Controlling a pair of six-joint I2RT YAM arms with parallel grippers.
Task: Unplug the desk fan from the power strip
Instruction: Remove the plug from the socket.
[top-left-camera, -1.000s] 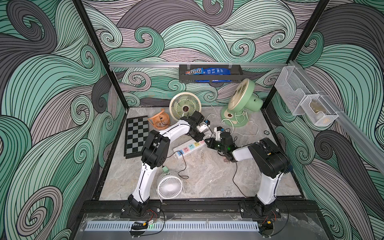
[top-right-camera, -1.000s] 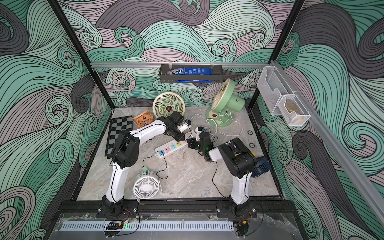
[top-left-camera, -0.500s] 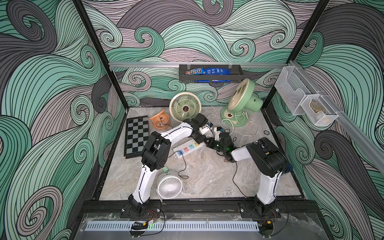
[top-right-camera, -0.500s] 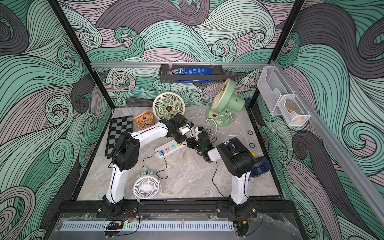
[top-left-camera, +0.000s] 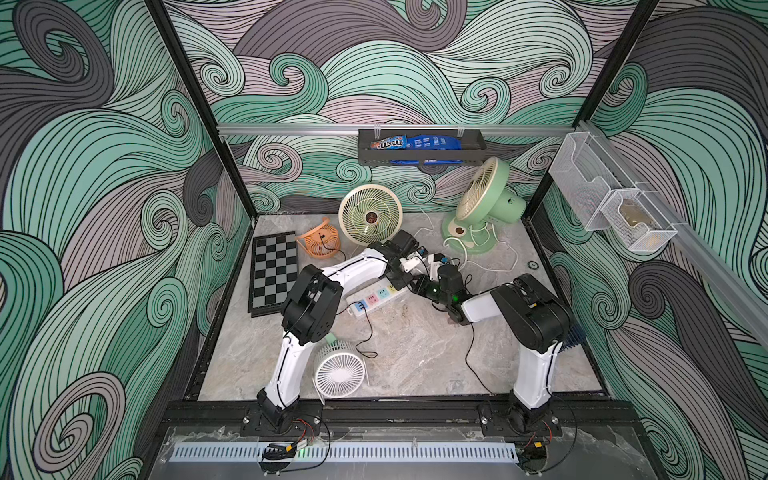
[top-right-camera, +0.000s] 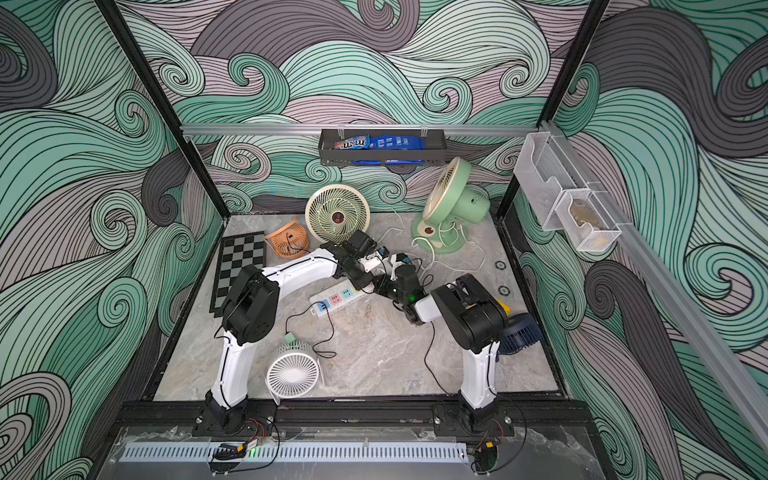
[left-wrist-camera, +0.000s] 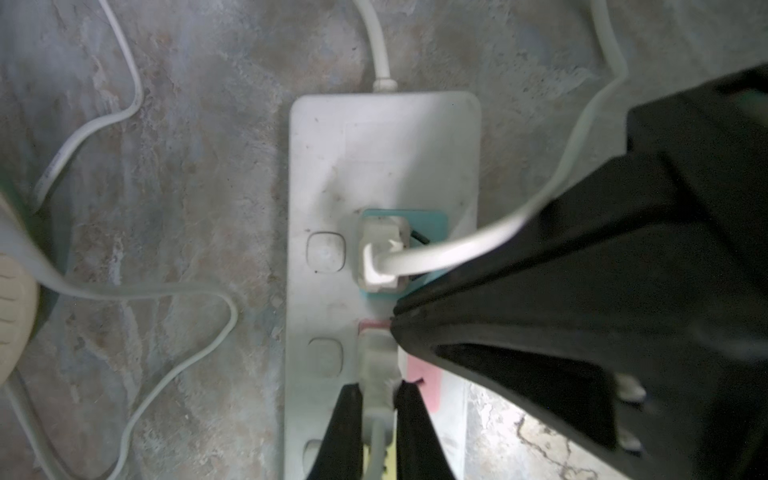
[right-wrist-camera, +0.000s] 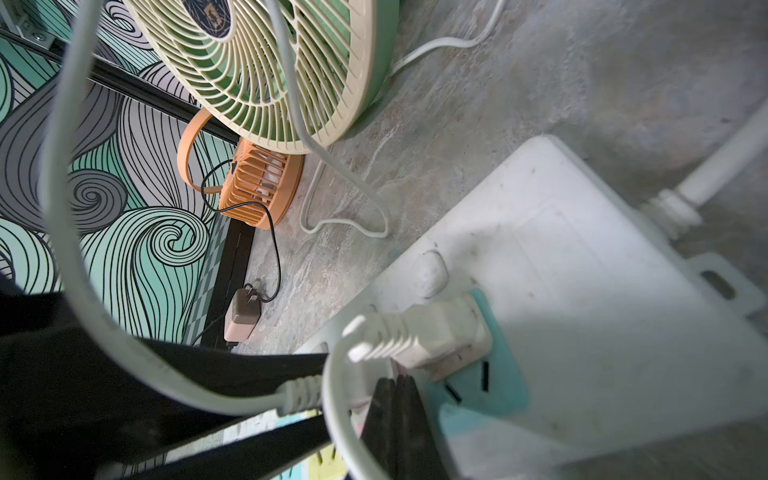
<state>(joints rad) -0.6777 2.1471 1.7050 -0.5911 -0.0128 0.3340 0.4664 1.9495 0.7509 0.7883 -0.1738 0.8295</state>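
On the marble tabletop, mid-frame in both top views, the power strip (top-left-camera: 376, 297) appears pinned by the closed, empty right gripper (left-wrist-camera: 399, 323) while the white plug (left-wrist-camera: 376, 361) in its pink socket (left-wrist-camera: 424, 384) is clamped by the left gripper (left-wrist-camera: 376, 392) and is best drawn straight out.

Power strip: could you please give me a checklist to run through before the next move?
1. Left gripper jaws clamped on the white plug in the pink socket: ok.
2. Right gripper shut, tip pressing on the power strip beside that plug: ok.
3. White plug seated, not yet pulled: ok.
4. Which fan this plug feeds: cannot tell; too tangled to trace.
5. Cords clear of the arms: not ok; the second plug's cord passes right by the right gripper.
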